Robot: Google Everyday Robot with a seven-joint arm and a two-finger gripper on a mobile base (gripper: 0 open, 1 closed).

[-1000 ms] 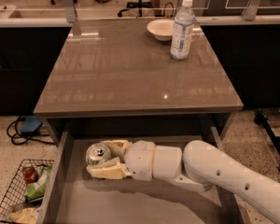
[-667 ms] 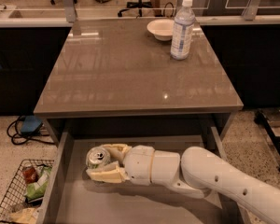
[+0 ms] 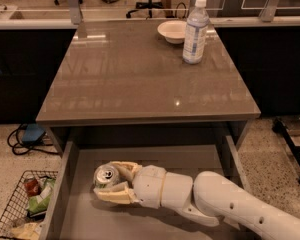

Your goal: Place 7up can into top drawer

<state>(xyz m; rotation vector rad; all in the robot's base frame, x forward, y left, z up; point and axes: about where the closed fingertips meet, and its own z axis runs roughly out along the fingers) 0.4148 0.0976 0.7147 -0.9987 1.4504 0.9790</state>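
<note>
The 7up can (image 3: 104, 176), white and green with a silver pull-tab top, stands inside the open top drawer (image 3: 85, 219) at its left side. My gripper (image 3: 110, 180) reaches in from the right, low in the drawer, and its cream fingers (image 3: 112, 195) are closed around the can, one behind it and one in front. The can's base looks to be at or just above the drawer's flat grey-brown bottom; I cannot tell whether it touches.
A clear water bottle (image 3: 195, 31) and a white bowl (image 3: 173, 30) stand at the back right of the tabletop (image 3: 140, 79). A wire basket (image 3: 20, 206) with packets sits on the floor left of the drawer. Cables (image 3: 25, 139) lie by the left leg.
The arm and the can have shifted very slightly; the can stays in the fingers at the drawer's left side.
</note>
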